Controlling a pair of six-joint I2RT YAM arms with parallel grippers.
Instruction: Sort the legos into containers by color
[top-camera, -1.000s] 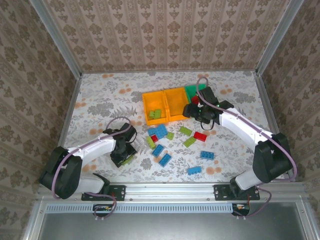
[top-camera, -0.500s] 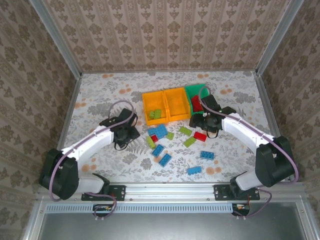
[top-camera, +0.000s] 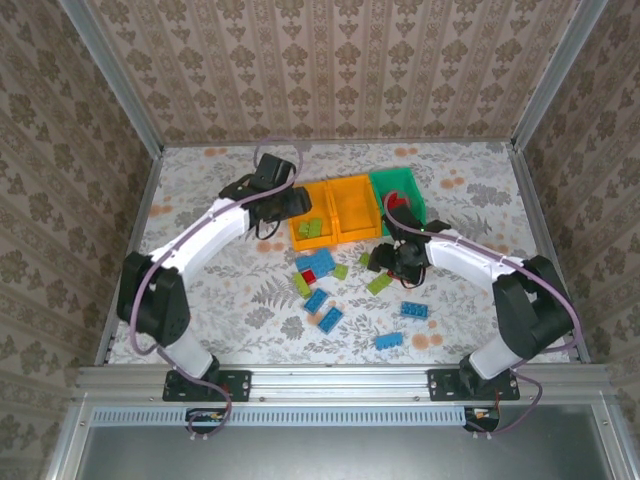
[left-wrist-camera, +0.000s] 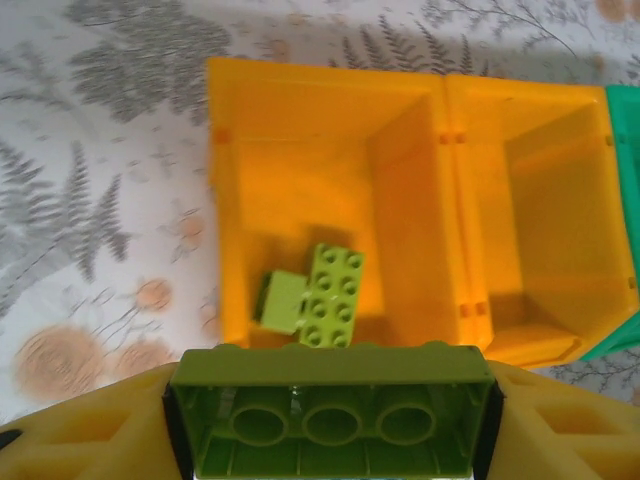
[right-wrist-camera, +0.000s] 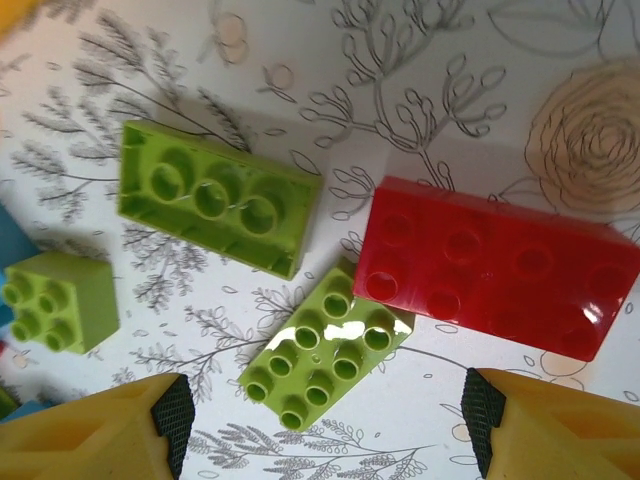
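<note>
I had the left gripper (left-wrist-camera: 330, 425) clamped on a lime brick (left-wrist-camera: 330, 395), the left orange bin (left-wrist-camera: 300, 110) lying just ahead and below, while the right gripper (right-wrist-camera: 327, 420) hung wide.

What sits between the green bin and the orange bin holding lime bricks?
The other orange bin; the top and left wrist views both show it.

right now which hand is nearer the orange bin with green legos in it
Left. The left hand is at that orange bin's edge, gripping a lime brick; the right hand is off to its side, open above loose bricks.
</note>
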